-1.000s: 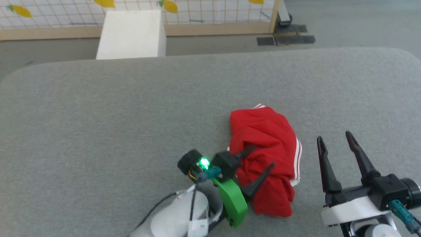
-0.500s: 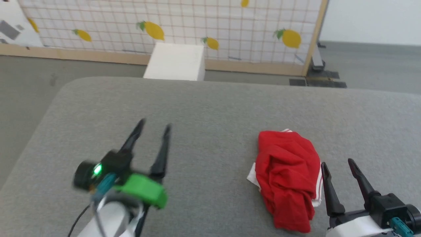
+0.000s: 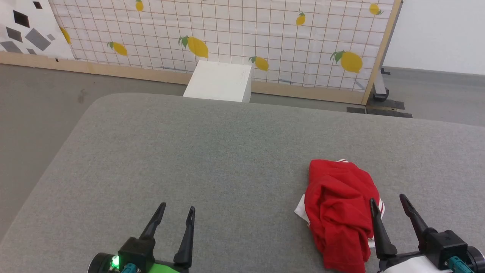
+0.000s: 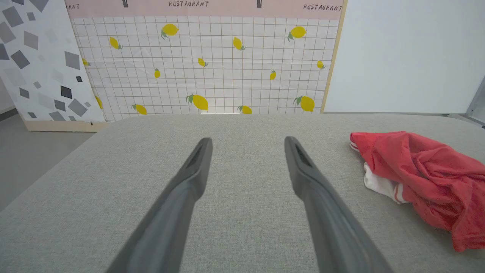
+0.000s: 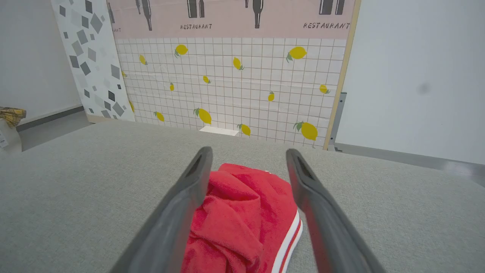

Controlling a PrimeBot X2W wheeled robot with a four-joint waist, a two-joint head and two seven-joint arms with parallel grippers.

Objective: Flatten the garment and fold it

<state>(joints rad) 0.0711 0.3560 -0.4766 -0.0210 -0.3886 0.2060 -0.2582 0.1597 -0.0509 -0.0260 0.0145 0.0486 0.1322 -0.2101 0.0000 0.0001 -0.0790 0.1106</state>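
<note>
grey table [image 3: 227, 151] bears crumpled garment [image 3: 337, 204]; left gripper [image 3: 177, 207] and right gripper [image 3: 387, 198] jaws wide.

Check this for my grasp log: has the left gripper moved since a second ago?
Yes. The left gripper then touched the crumpled red soft-fabric T-shirt; now it sits open well to the shirt's left, over the grey padded surface.
</note>
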